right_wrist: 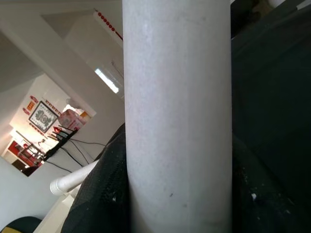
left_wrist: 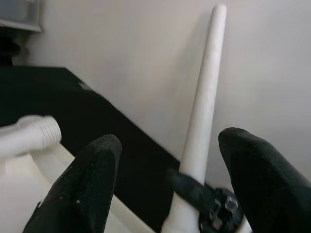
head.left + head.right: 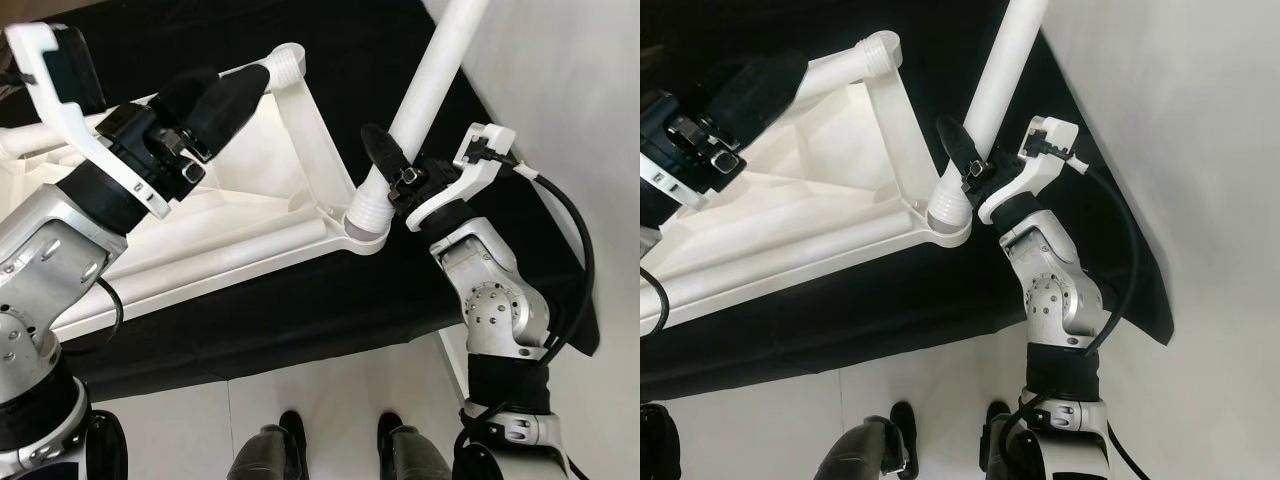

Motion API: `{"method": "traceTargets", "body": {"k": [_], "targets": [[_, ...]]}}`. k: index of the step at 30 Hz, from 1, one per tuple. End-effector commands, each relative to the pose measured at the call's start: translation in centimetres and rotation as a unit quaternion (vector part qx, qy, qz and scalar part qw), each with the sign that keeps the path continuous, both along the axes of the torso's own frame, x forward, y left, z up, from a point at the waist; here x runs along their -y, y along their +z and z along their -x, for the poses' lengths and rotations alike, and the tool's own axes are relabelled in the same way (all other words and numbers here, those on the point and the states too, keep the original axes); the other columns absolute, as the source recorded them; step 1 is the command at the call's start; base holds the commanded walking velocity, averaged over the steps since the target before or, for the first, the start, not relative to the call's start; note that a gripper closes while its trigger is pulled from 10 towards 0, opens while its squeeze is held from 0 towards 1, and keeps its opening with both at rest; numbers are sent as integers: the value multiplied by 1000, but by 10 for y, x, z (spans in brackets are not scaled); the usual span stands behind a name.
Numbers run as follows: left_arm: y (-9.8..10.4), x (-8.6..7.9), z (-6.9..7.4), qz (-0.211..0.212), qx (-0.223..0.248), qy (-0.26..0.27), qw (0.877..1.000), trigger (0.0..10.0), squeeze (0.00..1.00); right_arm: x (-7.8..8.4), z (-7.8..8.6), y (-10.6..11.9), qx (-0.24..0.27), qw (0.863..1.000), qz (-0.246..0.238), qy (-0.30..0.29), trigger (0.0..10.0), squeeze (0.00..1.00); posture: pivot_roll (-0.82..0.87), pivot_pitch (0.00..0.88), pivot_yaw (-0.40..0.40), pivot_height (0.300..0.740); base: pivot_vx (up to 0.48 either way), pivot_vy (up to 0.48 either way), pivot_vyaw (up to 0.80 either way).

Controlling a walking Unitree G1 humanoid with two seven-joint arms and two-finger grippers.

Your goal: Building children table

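An upturned white plastic table top (image 3: 250, 180) lies on a black cloth (image 3: 330, 300). A white table leg (image 3: 430, 95) stands tilted in the near corner socket (image 3: 365, 225). My right gripper (image 3: 390, 165) is shut on the leg just above its ribbed base, and the leg (image 1: 177, 116) runs between its fingers in the right wrist view. My left gripper (image 3: 215, 105) hovers open over the table top, near the far corner socket (image 3: 285, 62). Its fingers (image 2: 87, 189) frame the leg (image 2: 204, 111) in the left wrist view.
The black cloth covers a work table under the table top and ends above a pale floor (image 3: 330, 390) near my feet (image 3: 290, 430). A light wall (image 3: 570, 80) stands to the right. Another white leg (image 3: 30, 140) pokes out at the far left.
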State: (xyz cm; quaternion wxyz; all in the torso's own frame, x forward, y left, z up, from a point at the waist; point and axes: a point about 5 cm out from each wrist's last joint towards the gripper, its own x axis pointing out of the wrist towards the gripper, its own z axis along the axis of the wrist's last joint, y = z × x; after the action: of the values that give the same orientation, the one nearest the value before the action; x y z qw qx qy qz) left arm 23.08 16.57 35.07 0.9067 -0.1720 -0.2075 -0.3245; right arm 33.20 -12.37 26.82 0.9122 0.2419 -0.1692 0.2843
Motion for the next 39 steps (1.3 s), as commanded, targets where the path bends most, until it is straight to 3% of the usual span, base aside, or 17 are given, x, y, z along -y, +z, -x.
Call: {"method": "traceTargets", "body": {"k": [1,10,15,16,18,19,20,22,23,24,25,26,28,30,33,34,39], "targets": [[-4,0,4,-2,-3,-5,1000,10000,0,-3,4,6,18,1000,2,10,0,0,58,338,116,740,0,0,0],[-21,3,8,-7,-32,-4,999,10000,0,-5,5,18,44,999,10,22,0,0,60,332,116,740,0,0,0],[-28,5,10,-5,-44,-3,999,10000,0,-10,10,43,100,994,33,34,0,0,59,321,119,740,0,0,0],[-31,7,10,-7,-49,-3,999,10000,0,-11,12,51,123,991,50,27,6039,0,58,317,118,740,0,0,0],[-34,8,10,-8,-53,-3,999,10000,0,-13,14,56,138,988,61,21,6039,0,58,317,118,740,0,0,0],[-41,10,9,-22,-65,6,998,10000,0,-15,14,59,155,983,98,-3,10000,0,56,316,118,740,0,0,0],[-41,10,9,-22,-65,6,998,10000,0,-15,14,59,155,983,98,-3,10000,0,56,316,118,740,0,0,0],[-67,12,6,-72,-103,64,990,10000,0,-20,12,48,190,951,224,-98,10000,0,54,314,119,740,0,0,0],[-67,12,6,-72,-103,64,990,10000,0,-20,12,48,190,951,224,-98,10000,0,54,314,119,740,0,0,0],[-76,11,5,-86,-116,88,986,10000,0,-22,13,43,207,936,259,-118,10000,0,48,303,121,740,0,0,0],[-76,11,5,-86,-116,88,986,10000,0,-22,13,43,207,936,259,-118,10000,0,48,303,121,740,0,0,0],[-82,12,4,-85,-125,98,984,10000,0,-25,15,37,220,923,289,-130,10000,0,47,299,120,740,0,0,0],[-84,14,3,-80,-127,99,984,10000,0,-28,17,33,229,916,302,-130,10000,0,47,299,120,740,0,0,0],[-76,16,1,-61,-112,91,988,10000,0,-31,18,29,234,912,313,-124,10000,0,45,275,114,740,0,0,0],[-49,21,-4,-22,-62,53,996,10000,0,-41,20,23,244,904,335,-104,10000,0,38,253,114,740,0,0,0],[-30,23,-5,-9,-26,23,999,10000,0,-46,20,21,247,903,341,-91,10000,0,33,236,115,740,0,0,0],[13,30,-7,-10,80,-33,996,10000,0,-58,21,20,260,900,341,-72,10000,0,28,198,112,740,0,0,0]]}}
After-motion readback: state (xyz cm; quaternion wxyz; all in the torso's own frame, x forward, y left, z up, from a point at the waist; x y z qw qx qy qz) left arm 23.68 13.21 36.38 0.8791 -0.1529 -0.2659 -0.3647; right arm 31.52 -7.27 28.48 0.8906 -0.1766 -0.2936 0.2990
